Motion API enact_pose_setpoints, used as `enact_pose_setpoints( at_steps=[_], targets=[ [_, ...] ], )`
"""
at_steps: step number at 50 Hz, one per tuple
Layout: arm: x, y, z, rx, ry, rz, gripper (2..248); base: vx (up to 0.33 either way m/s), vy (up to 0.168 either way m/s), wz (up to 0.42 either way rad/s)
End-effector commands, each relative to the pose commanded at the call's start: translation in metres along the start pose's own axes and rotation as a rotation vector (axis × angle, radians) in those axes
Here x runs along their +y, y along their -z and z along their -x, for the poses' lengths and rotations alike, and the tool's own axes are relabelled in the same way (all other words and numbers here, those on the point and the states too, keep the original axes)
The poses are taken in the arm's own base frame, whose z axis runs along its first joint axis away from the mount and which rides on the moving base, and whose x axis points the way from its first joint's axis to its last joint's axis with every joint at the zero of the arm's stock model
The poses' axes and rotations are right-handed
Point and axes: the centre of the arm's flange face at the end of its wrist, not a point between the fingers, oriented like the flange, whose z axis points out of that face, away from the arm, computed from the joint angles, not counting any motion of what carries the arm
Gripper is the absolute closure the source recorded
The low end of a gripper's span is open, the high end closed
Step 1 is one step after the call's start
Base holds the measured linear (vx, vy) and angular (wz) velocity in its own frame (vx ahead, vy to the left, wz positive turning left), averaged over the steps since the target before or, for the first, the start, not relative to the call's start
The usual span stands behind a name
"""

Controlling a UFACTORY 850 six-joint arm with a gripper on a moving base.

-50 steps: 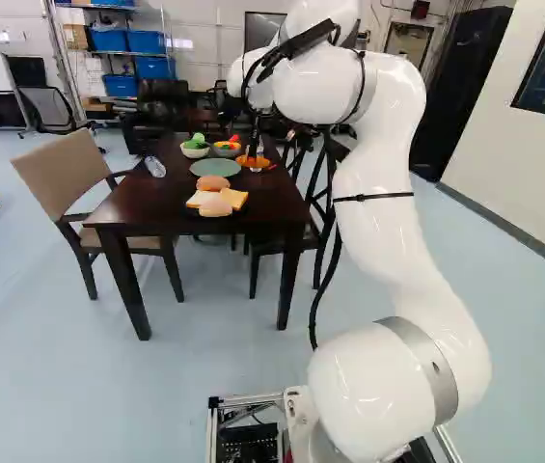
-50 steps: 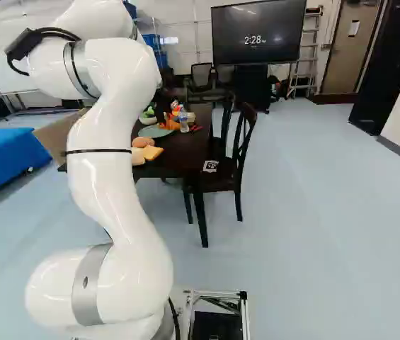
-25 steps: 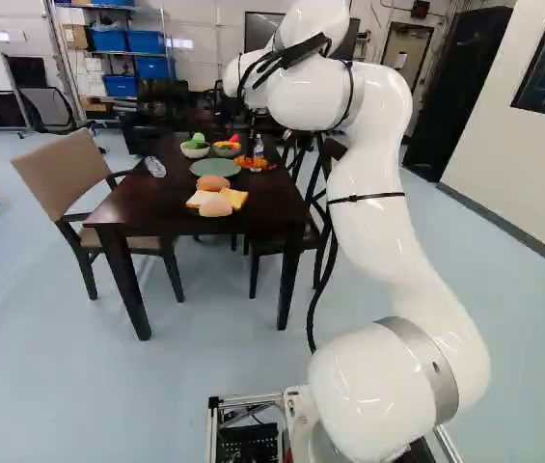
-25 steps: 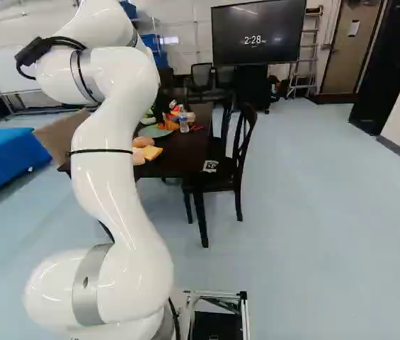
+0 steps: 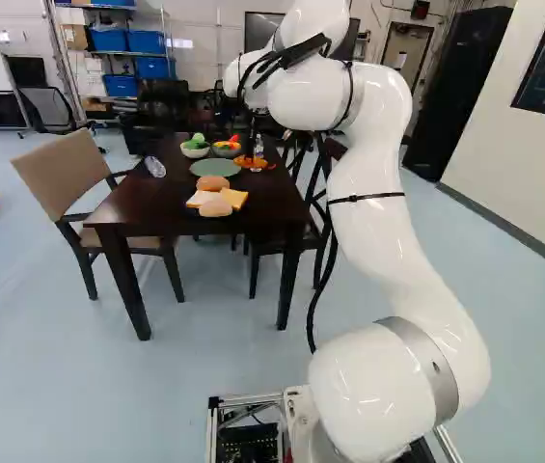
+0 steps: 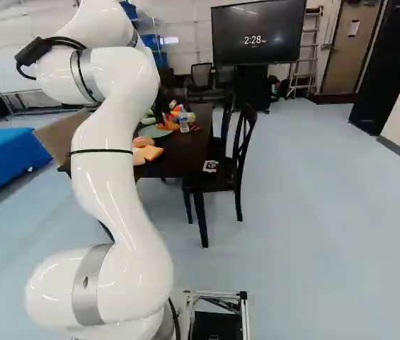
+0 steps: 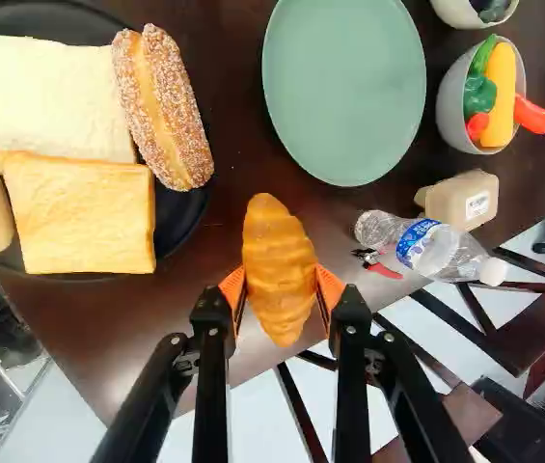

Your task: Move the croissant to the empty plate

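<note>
1. Croissant (image 7: 280, 270) is resting in the grasp of the gripper (image 5: 251, 154), whose orange pads (image 7: 331, 287) are pressing its two sides; the fingers are standing apart by its width.
2. In the wrist view it is appearing across an edge of the dark table (image 7: 238, 159); its height is staying unclear.
3. Ahead, the empty green plate (image 7: 344, 92) is lying on the table, well apart from the croissant.
4. A black plate (image 7: 180, 212) is carrying bread slices (image 7: 84, 212) and a sugared bun (image 7: 163, 108).
5. A clear bottle (image 6: 183, 120) is standing upright near a bowl (image 7: 449, 106) that is holding toy vegetables (image 7: 499, 92).
</note>
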Motion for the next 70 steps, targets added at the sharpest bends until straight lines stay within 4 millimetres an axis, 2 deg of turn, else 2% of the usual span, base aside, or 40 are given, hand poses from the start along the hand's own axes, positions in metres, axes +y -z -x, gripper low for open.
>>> enact_pose_setpoints(
  at_steps=[70],
  targets=[
    [0.0, 0.0, 0.0, 0.0, 0.0, 0.0, 135, 0.01, 0.007, -0.003]
  ],
)
